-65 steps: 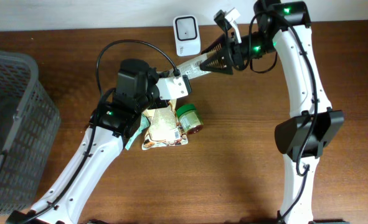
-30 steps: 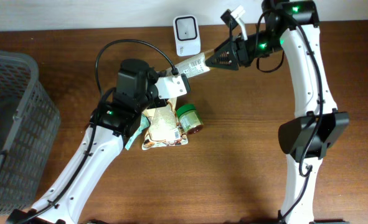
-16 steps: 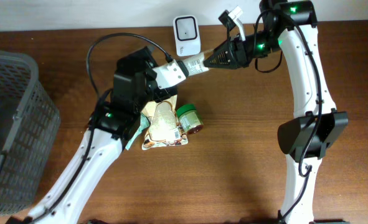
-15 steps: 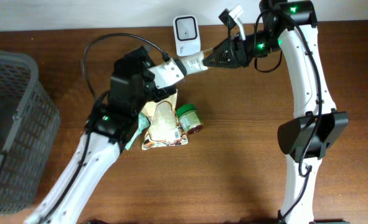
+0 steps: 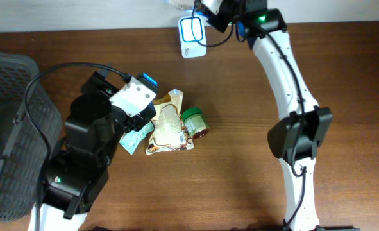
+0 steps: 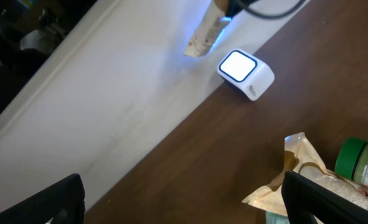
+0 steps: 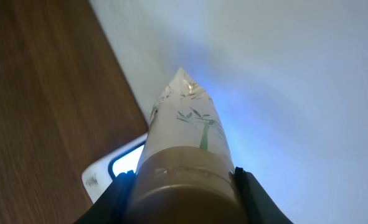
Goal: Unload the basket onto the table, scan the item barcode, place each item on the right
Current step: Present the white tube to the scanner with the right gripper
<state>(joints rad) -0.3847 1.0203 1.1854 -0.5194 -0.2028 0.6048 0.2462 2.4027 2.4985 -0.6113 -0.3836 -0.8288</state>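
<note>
- While the right gripper (image 7: 182,186) is closed narrowly round the capped end of the tube (image 7: 185,134), its fingers (image 7: 118,193) pressing on either side of the cap, the tube's long axis runs straight out from the jaws towards the pale wall at the far edge of the table.
- Seen from the right wrist, the scanner (image 7: 116,169) lies just below the tube and off to one side, so the tube hangs over it without touching. Its window glows blue, and blue light washes up the wall.
- The left wrist view shows the same pairing from farther off: the tube (image 6: 205,36) is held in the air near the wall, crimped end lowest, just beyond the lit scanner (image 6: 246,73).
- The right arm is clearly the nearer one. The left gripper (image 6: 184,202) is spread wide with nothing in it, well back from the scanner and close to the pouch (image 5: 168,125) and the green-lidded jar (image 5: 194,122).
- The tube is pale and slightly glossy, with a green leafy sprig printed on it, a flat crimped tail and a dull brownish cap.
- No barcode can be made out on the faces in view. The next move probably depends on rolling the tube about its long axis until the code faces the scanner window.
</note>
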